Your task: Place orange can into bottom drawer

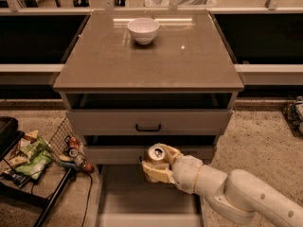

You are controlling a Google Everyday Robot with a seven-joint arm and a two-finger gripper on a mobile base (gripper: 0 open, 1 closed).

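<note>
Orange can, one, in gripper, above drawer

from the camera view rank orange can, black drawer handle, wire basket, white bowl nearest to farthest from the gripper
The gripper hangs over the open bottom drawer, shut on the can.
1. orange can: in its grip.
2. black drawer handle: just above, on a drawer front.
3. wire basket: on the floor, picture's left.
4. white bowl: back of the cabinet top.
</note>
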